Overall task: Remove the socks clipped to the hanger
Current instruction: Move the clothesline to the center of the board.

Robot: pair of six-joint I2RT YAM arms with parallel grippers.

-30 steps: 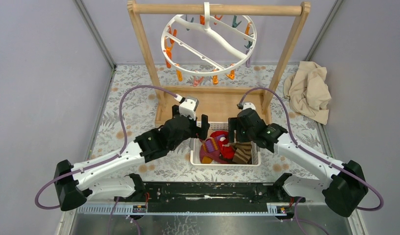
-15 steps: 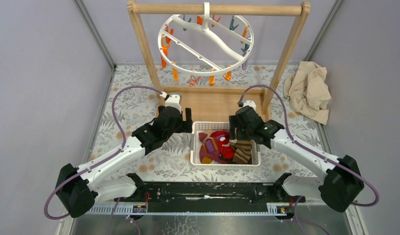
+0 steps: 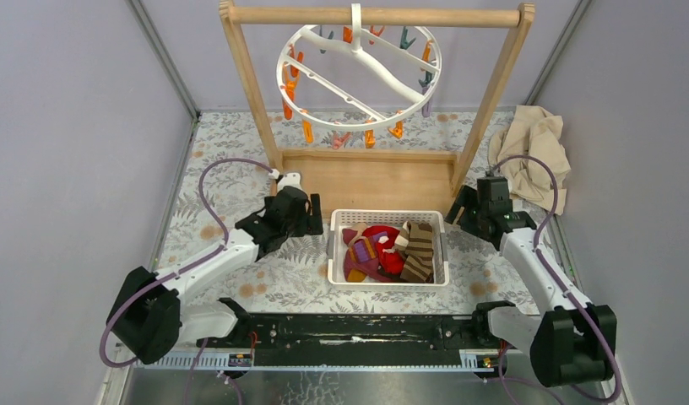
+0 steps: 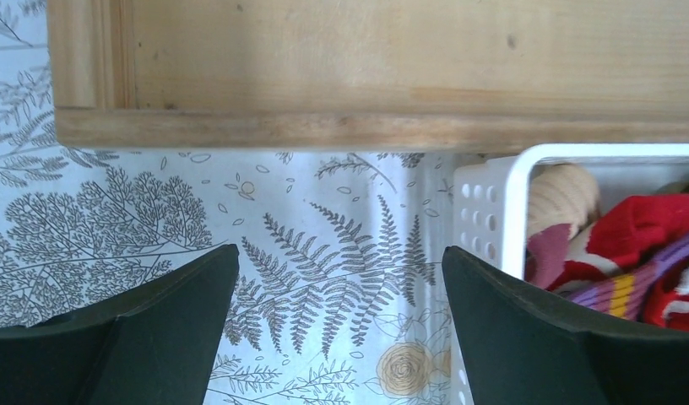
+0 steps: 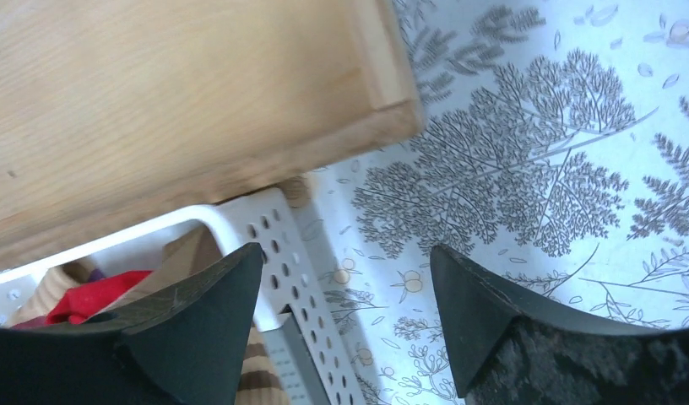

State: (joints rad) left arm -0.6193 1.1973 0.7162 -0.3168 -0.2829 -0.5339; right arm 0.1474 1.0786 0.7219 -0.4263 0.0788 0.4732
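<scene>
The hanger [image 3: 358, 76], a white ring with orange, pink and teal clips, hangs tilted from the rack's top bar, and no sock shows on it. The socks [image 3: 383, 249], red, purple-striped, tan and brown-striped, lie piled in a white basket [image 3: 387, 282]. My left gripper [image 3: 310, 221] hovers low just left of the basket, open and empty. In the left wrist view the left gripper [image 4: 341, 278] has only tablecloth between its jaws, with the socks [image 4: 637, 245] at the right. My right gripper [image 3: 461, 213] sits off the basket's right back corner, open. The right gripper [image 5: 345, 287] is clear of the basket's corner [image 5: 273, 236].
The wooden rack [image 3: 375, 15] stands on a flat wooden base [image 3: 366, 181] right behind the basket. A crumpled beige cloth [image 3: 531, 156] lies at the back right, close to my right arm. Grey walls close in both sides.
Both arms have drawn back from over the basket, the left one leftward and the right one out to the right. The hanger rocks slightly.
</scene>
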